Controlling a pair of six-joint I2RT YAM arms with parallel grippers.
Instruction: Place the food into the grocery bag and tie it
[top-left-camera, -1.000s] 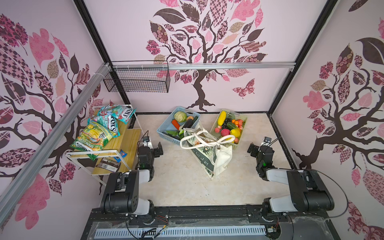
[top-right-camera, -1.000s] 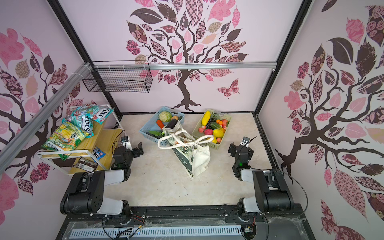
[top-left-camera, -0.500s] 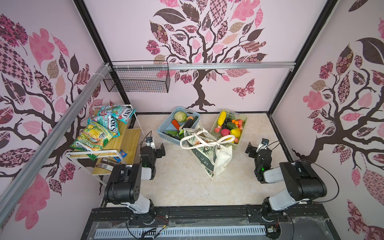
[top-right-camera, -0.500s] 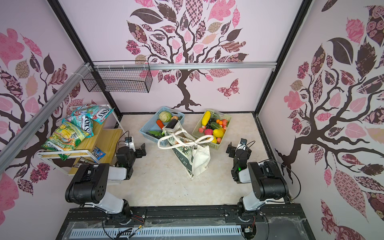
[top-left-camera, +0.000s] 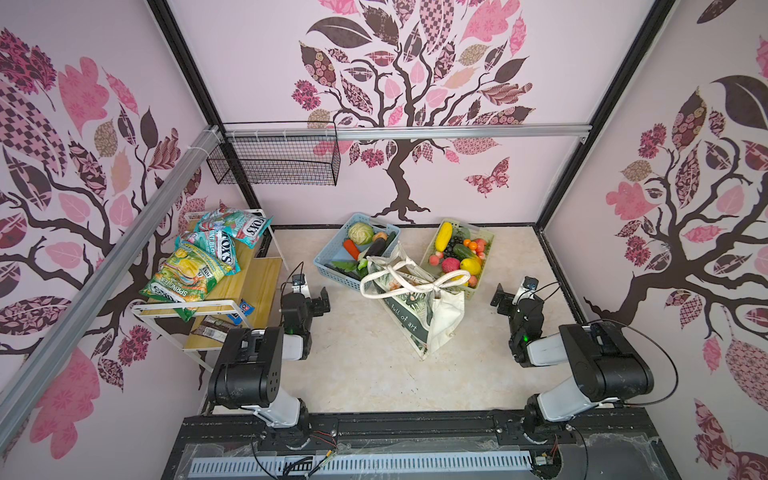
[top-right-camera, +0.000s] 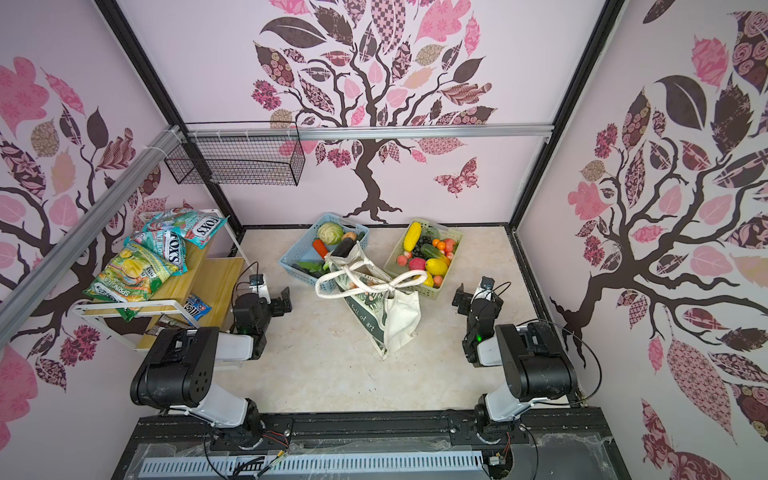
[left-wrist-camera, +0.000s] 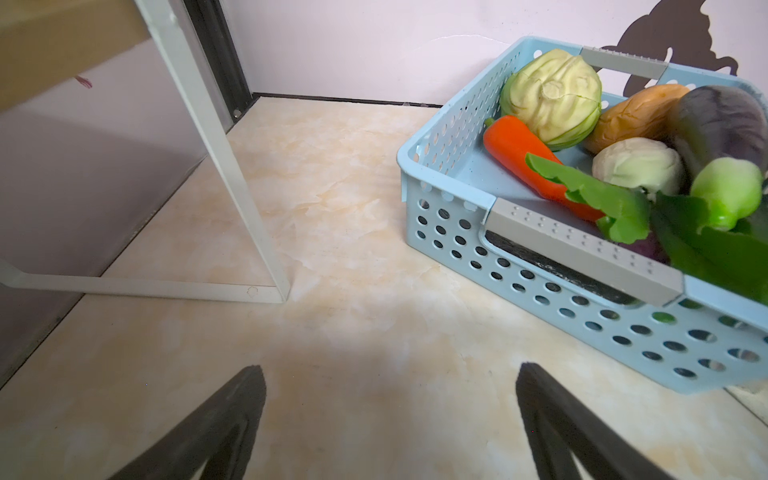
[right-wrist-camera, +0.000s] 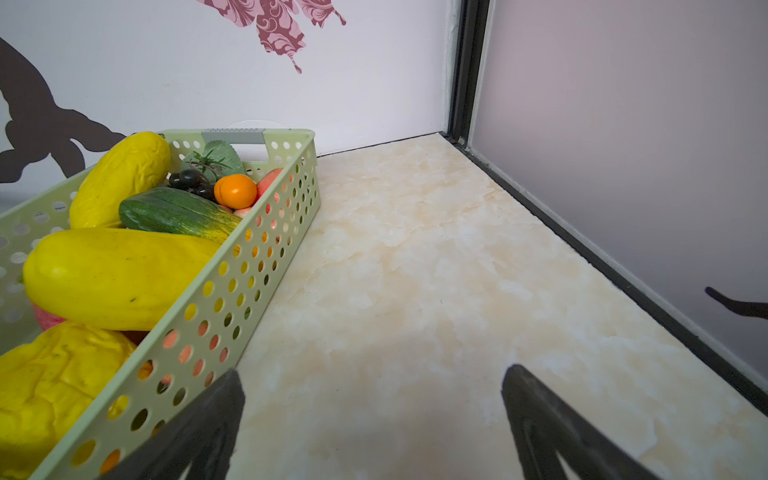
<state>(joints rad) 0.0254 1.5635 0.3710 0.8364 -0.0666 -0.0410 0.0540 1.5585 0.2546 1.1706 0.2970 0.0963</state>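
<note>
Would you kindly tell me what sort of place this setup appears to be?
Probably a mock grocery corner inside a robot test booth: a blue basket and a green basket of produce, snack packets on a wooden rack, and decal-covered panel walls closing it in.

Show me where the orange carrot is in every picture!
Top view: carrot in the blue basket, left of centre.
Top view: carrot likewise, beside the cabbage.
Left wrist: carrot in the blue basket, beside the cabbage.
Right wrist: not in it.
Shared landmark: the cabbage.
</note>
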